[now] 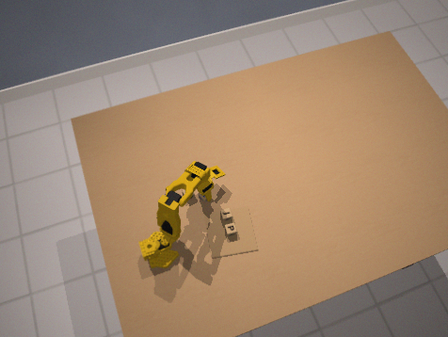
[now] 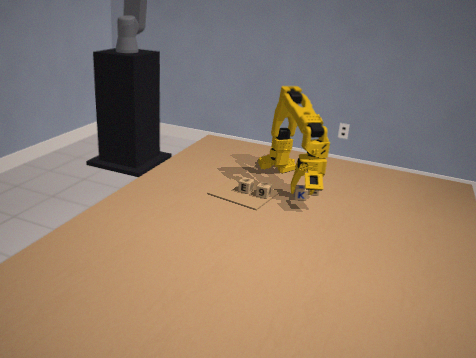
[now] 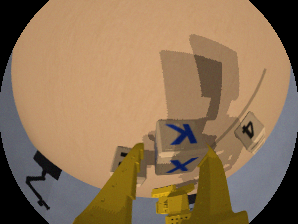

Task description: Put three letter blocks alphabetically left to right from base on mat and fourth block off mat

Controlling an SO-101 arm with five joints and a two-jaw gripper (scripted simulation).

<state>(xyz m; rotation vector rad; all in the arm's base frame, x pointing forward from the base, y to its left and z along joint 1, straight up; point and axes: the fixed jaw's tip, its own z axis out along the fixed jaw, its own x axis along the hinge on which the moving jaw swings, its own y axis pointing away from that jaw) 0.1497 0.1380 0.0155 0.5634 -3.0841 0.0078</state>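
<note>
- The yellow arm bends over the brown table, and its gripper points down at the block with a blue K.
- In the wrist view the two yellow fingers stand on both sides of the K block. The gap is narrow, and I cannot tell if the fingers are squeezing the block.
- The K block sits on the table just off the thin mat, at about 3 o'clock from the mat's near corner in the exterior view.
- Two pale blocks sit side by side on the mat, touching or nearly so. From above, one shows a J and the other a P.
- From the side, these same two blocks show an E and a 9.
- Another small block sits at 9 o'clock from the K block in the wrist view, half hidden by a finger.
- The arm hides the K block from the top view.
- A tall black stand is on the tiled floor, far off at 10 o'clock from the blocks.
- A white wall socket is on the blue wall behind the arm.
</note>
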